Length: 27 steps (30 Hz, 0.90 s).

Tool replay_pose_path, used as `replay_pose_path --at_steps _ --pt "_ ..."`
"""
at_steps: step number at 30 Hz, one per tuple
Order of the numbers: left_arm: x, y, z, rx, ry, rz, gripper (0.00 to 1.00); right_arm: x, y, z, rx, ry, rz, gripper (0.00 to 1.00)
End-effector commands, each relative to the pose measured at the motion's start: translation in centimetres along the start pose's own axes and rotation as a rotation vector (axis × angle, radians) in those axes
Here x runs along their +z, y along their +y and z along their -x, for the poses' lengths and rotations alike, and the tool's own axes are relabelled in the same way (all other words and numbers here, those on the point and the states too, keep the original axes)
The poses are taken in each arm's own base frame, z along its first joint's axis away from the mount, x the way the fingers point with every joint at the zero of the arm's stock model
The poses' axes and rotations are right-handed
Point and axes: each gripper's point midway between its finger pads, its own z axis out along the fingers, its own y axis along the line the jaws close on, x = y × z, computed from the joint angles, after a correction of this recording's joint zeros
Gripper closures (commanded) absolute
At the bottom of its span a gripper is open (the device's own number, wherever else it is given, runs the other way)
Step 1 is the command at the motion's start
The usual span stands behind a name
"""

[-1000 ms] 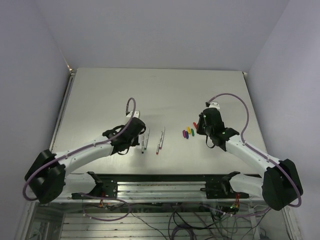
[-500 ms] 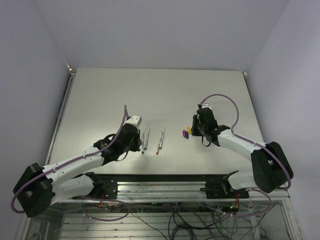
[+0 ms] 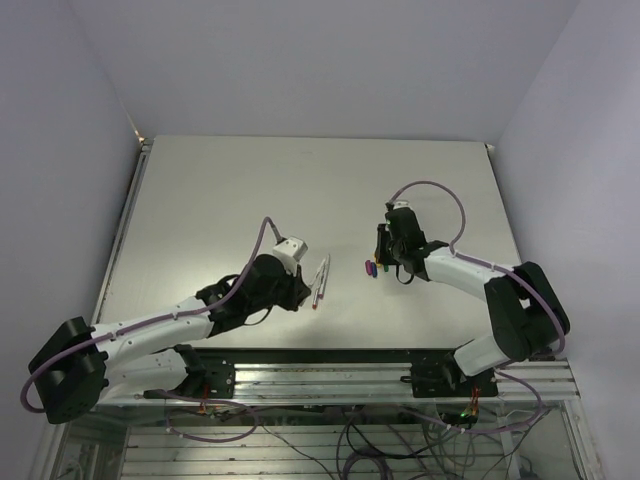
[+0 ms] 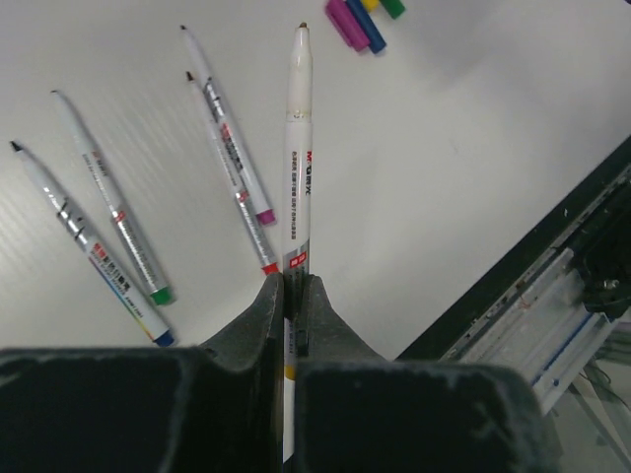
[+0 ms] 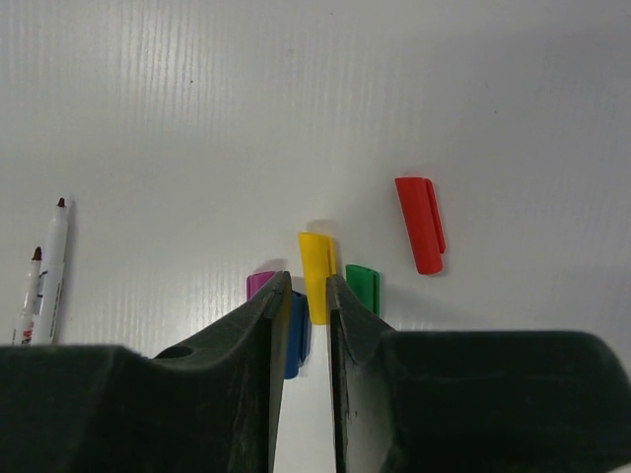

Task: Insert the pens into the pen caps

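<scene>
My left gripper [image 4: 293,281] is shut on a grey-white pen [image 4: 299,148] with a yellow end, which points forward towards the caps. Several other pens lie on the table to its left: blue-ended [image 4: 89,246], green-ended [image 4: 108,197], red-ended [image 4: 232,182], magenta-ended [image 4: 222,128]. My right gripper [image 5: 309,281] is low over the caps, jaws a narrow gap apart, with the near end of the yellow cap [image 5: 316,258] between the fingertips. The magenta cap [image 5: 259,285] and blue cap [image 5: 298,335] are half hidden by the left finger. The green cap [image 5: 362,284] and red cap [image 5: 420,224] lie to the right.
The white table [image 3: 200,200] ends at a dark front edge with a metal rail [image 4: 577,286] close to my left gripper's right. Two pens [image 3: 321,279] show between the arms in the top view. Grey walls stand on three sides.
My left arm has swung right over the pens and now holds one. My right gripper has moved left and down onto the cluster of caps.
</scene>
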Motion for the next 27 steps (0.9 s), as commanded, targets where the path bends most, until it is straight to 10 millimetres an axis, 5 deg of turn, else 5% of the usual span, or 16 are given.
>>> replay_pose_path --at_steps 1,27 --pt "0.3 -2.5 0.6 0.025 -0.042 -0.106 0.93 0.6 0.5 1.2 -0.020 -0.025 0.008 0.78" --pt "-0.7 -6.1 1.7 0.036 -0.117 -0.277 0.93 2.0 0.1 0.2 -0.029 0.019 -0.020 0.76"
